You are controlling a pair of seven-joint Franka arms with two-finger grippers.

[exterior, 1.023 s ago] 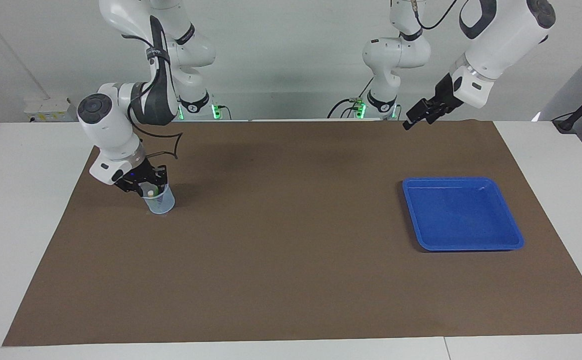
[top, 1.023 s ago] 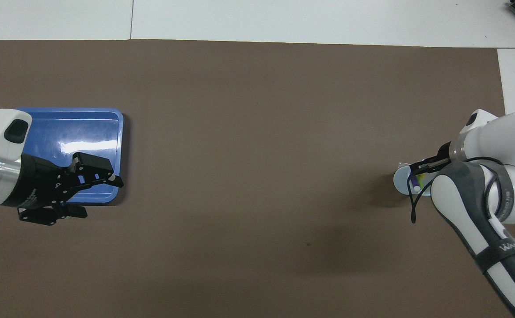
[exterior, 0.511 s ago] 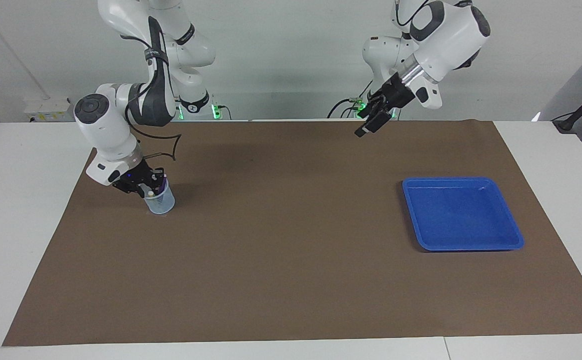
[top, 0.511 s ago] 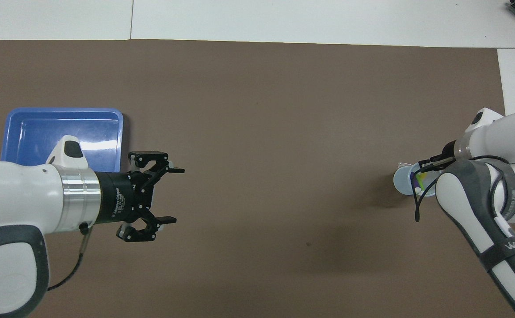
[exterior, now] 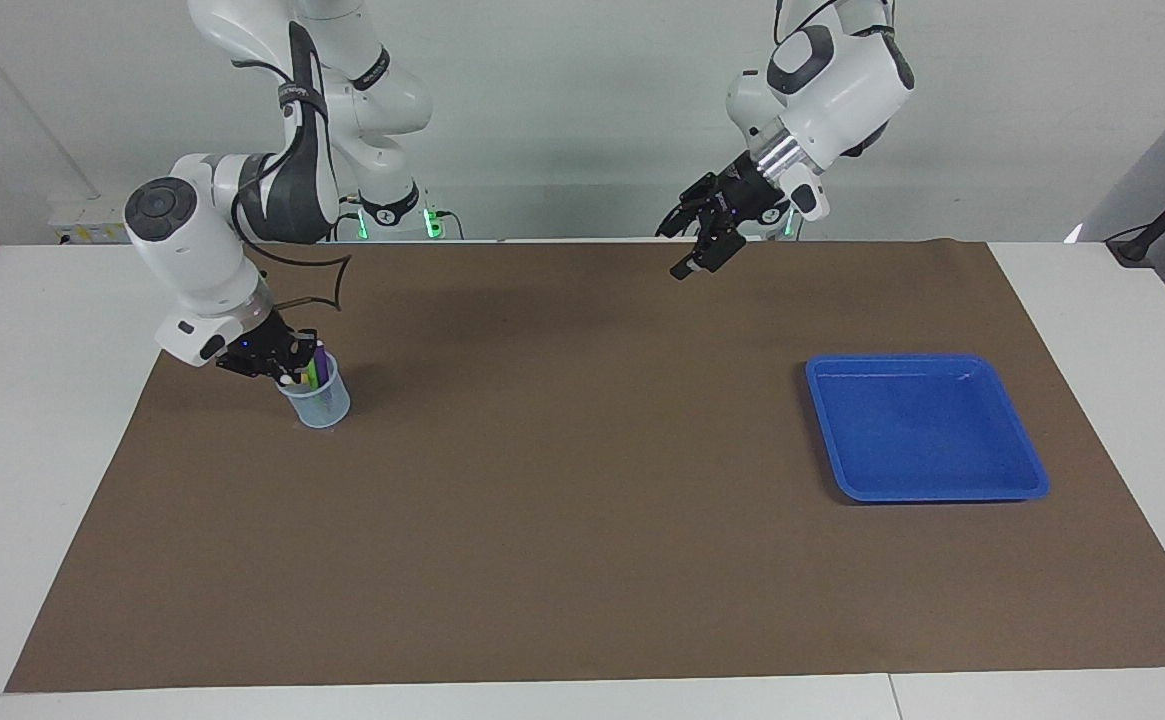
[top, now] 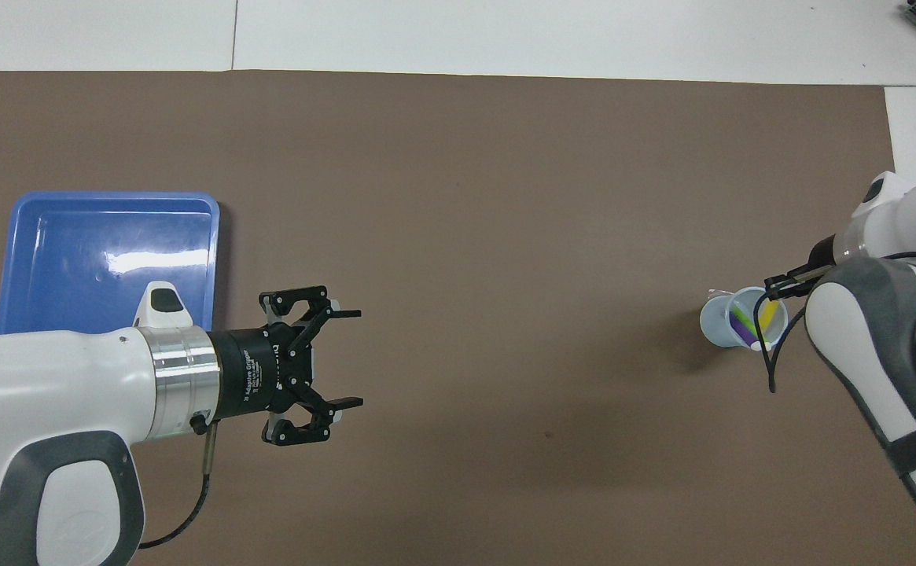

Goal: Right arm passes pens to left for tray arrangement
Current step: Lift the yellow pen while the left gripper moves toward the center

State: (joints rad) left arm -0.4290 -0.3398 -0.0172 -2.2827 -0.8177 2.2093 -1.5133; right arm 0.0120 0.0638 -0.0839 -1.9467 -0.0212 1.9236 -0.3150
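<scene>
Bare brown mat lies between the cup and the tray, nothing standing between.

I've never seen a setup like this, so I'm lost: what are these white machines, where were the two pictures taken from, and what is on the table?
These are two white robot arms, the right arm and the left arm, each ending in a black two-finger gripper. One picture looks at them from across the table; the other looks down from above their own end. On the brown mat stand a pale cup holding coloured pens and, toward the left arm's end, an empty blue tray. The right gripper is shut at the cup's rim; whether it pinches a pen I cannot tell. The left gripper hangs open over bare mat, holding nothing.
</scene>
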